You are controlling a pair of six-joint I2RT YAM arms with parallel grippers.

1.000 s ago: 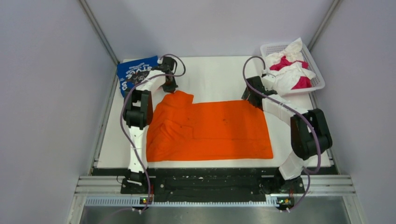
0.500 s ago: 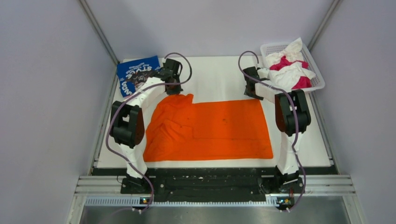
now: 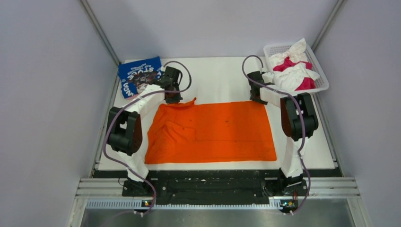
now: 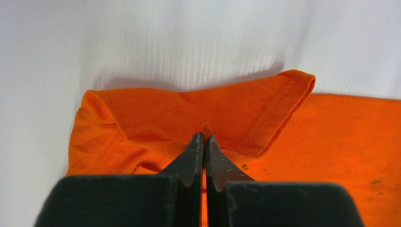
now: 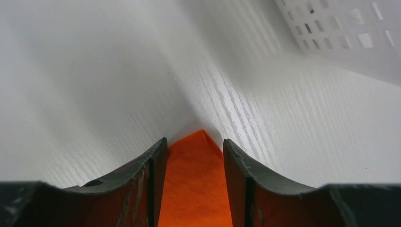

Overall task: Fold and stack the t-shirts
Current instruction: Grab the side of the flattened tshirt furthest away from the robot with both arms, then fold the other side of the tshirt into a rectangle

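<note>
A bright orange t-shirt lies spread flat across the middle of the white table. My left gripper sits at its far left corner, shut on a pinch of orange cloth beside a folded-over flap; in the left wrist view the left gripper has its jaws pressed together on the fabric. My right gripper is at the far right corner. In the right wrist view the right gripper straddles the pointed orange corner with its jaws apart. A folded blue t-shirt with white lettering lies at the far left.
A white lattice basket at the far right holds crumpled white and magenta t-shirts; its wall shows close to my right gripper. Grey walls enclose the table on three sides.
The right gripper lifted off toward the back, then came down over the shirt's far right corner with its jaws narrowing. The left arm's elbow swung left, and the raised orange flap now lies lower.
</note>
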